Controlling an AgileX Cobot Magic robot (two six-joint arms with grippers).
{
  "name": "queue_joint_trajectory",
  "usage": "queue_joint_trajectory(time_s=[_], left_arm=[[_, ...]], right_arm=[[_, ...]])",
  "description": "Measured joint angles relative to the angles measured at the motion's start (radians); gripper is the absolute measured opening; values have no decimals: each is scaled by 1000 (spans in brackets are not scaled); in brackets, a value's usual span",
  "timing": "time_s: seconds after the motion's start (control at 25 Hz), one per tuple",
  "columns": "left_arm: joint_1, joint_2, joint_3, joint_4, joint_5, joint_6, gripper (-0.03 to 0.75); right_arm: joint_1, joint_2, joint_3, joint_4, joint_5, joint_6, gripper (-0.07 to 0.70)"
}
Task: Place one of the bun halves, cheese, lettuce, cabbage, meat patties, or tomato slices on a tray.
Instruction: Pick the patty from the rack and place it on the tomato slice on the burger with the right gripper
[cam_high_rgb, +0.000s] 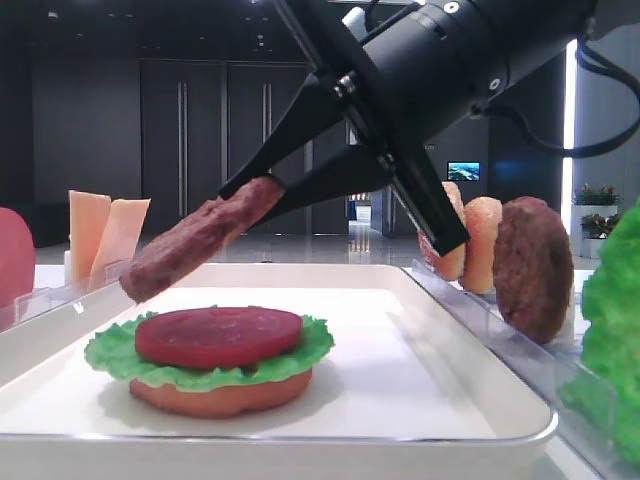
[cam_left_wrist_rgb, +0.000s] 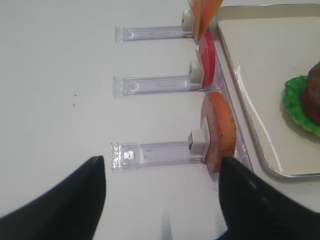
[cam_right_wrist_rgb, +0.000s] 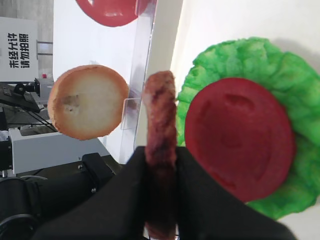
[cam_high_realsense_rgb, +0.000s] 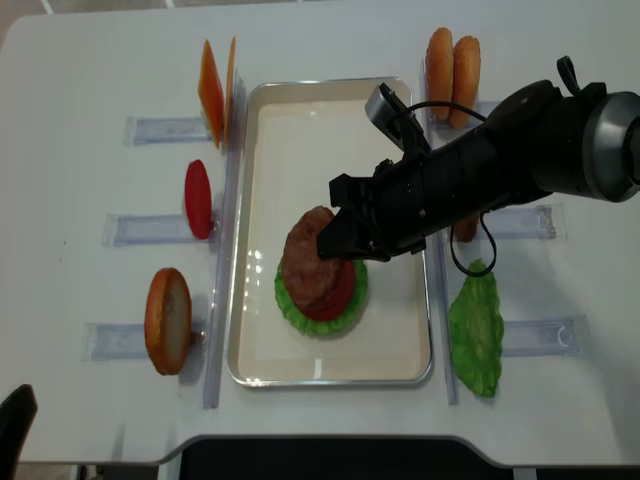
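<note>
A white tray (cam_high_realsense_rgb: 255, 180) sits at the table's centre. On it, toward 6 o'clock, a bun half (cam_high_rgb: 222, 392) carries frilly lettuce (cam_high_realsense_rgb: 290, 305) topped by a tomato slice (cam_high_rgb: 218, 334). The right gripper (cam_high_realsense_rgb: 335, 243) reaches in from 3 o'clock, its jaws pinching a meat patty (cam_high_realsense_rgb: 308, 258) by the edge; the patty hangs tilted above the tomato, not touching it. Clear racks flank the tray: at 9 o'clock, cheese slices (cam_high_realsense_rgb: 215, 88), a spare tomato slice (cam_high_realsense_rgb: 198, 198) and a spare bun half (cam_high_realsense_rgb: 168, 320); at 3 o'clock, two more bun halves (cam_high_realsense_rgb: 452, 65) and a loose lettuce leaf (cam_high_realsense_rgb: 476, 330). The left gripper (cam_left_wrist_rgb: 162, 200) hovers over bare table beside the nearest left rack (cam_left_wrist_rgb: 150, 152), jaws spread apart, holding nothing.
</note>
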Motion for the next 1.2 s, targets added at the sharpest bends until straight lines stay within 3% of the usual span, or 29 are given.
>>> queue_joint_trajectory(time_s=[0.6,1.2], left_arm=[[0,0,0,0,0,0,534],[0,0,0,-7,0,0,534]], right_arm=[[-39,34,0,3,45,-7,106],[-48,52,0,25,51,-5,106]])
